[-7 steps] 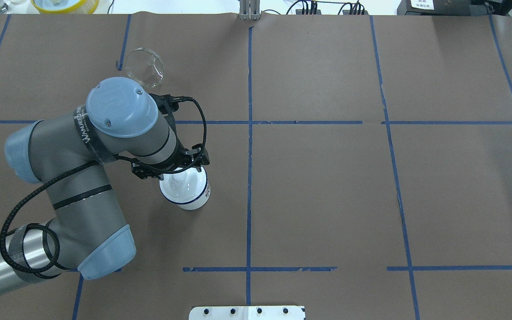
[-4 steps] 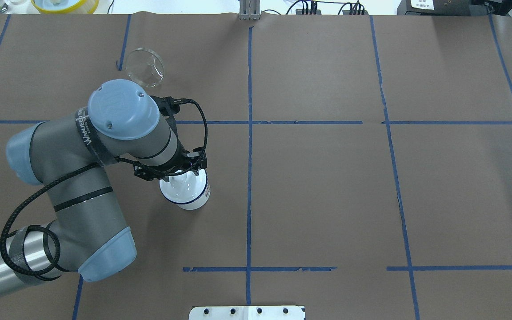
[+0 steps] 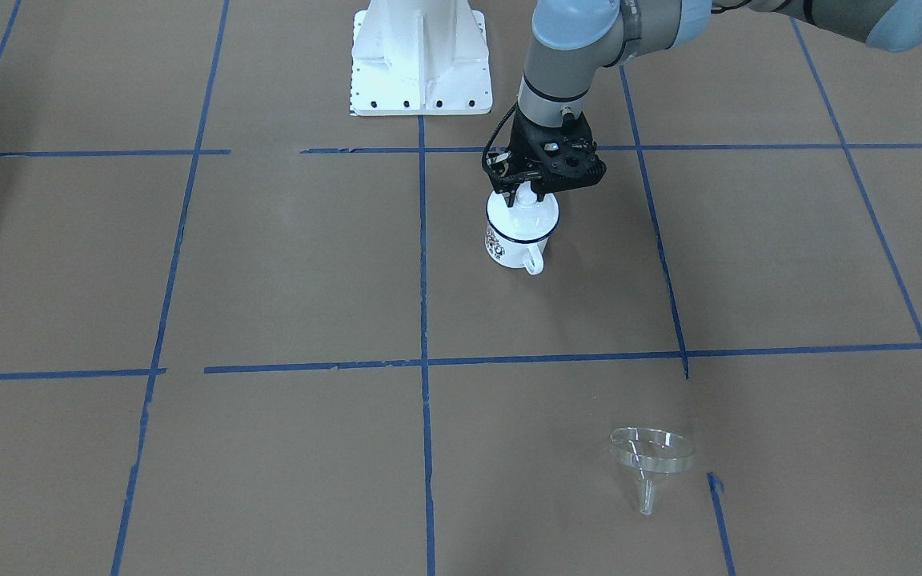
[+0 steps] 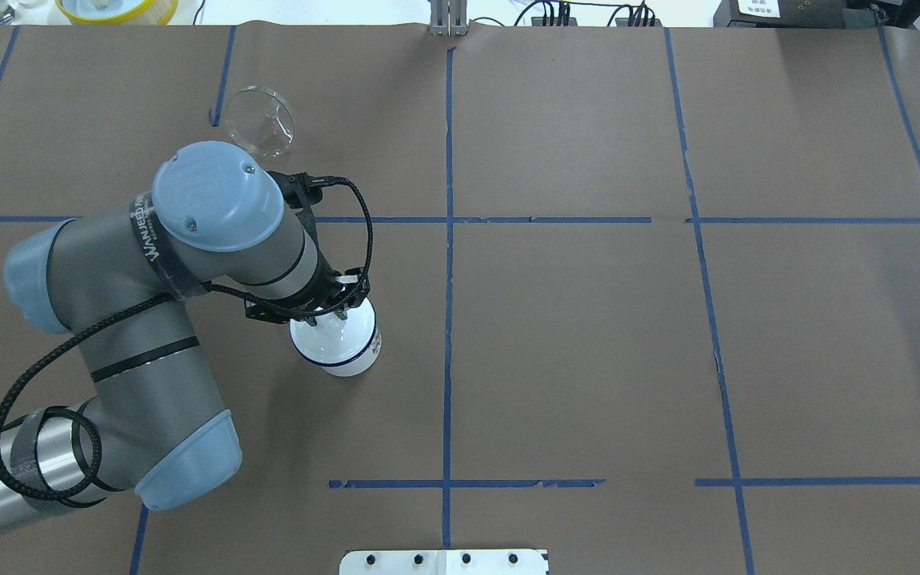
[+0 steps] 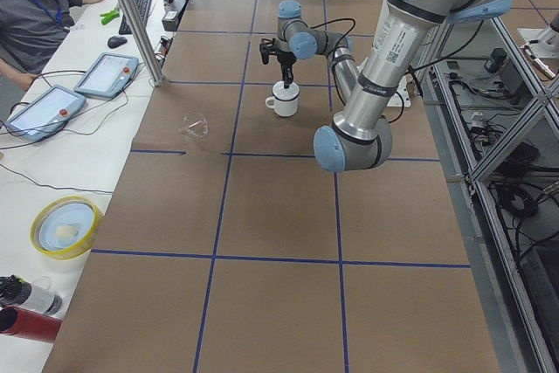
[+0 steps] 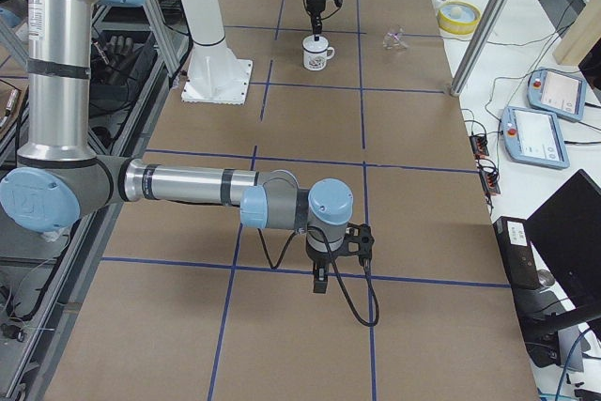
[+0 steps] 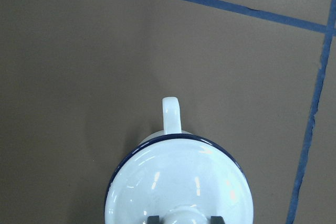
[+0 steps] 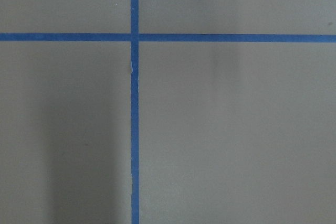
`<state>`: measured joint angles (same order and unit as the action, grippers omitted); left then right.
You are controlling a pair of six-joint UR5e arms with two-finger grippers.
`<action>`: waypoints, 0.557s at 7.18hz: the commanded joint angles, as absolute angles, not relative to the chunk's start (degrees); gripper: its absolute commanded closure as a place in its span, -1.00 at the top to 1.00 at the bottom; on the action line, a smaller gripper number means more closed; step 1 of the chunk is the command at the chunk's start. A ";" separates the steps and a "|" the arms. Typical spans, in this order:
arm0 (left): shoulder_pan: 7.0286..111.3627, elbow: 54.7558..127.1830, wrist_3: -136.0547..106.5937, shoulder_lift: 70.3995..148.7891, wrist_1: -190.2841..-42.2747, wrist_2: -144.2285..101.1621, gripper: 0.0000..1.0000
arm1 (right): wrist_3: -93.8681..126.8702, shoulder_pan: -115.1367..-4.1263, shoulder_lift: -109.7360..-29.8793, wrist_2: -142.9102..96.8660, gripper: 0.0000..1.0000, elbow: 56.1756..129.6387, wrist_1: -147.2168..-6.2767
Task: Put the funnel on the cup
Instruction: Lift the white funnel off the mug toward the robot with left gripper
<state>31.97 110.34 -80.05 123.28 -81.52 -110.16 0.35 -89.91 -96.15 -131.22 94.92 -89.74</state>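
White lid (image 7: 178, 179) covering cup (image 3: 509, 242), left gripper (image 3: 523, 193) at knob (image 7: 184, 215), funnel (image 3: 651, 453) well apart

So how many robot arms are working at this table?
2. The left arm reaches over the mug, its left gripper at the lid knob. The right arm stretches low, its right gripper pointing down over brown paper. None looks hidden.

Left gripper (image 3: 522, 196) points down, pinching lid knob (image 7: 182, 215) — right gripper (image 6: 320, 283) points down.

My left gripper (image 4: 331, 310): directly over the lid (image 4: 332, 343).
The cup (image 4: 366, 353): upright, lid seated on it.
The funnel (image 4: 260, 120): on the table (image 4: 588, 335), well apart from the cup.
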 commanded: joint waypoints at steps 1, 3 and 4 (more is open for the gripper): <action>32.60 115.97 -79.63 122.61 -77.47 -110.04 -1.00 | 0.35 -89.91 -96.15 -131.22 1.00 94.92 -89.74; 36.02 126.08 -75.26 119.47 -72.17 -110.13 -1.00 | 0.35 -89.91 -96.15 -131.22 1.00 94.83 -89.74; 36.03 131.43 -72.36 111.35 -73.55 -109.95 -1.00 | 0.35 -89.91 -96.15 -131.22 1.00 94.92 -89.74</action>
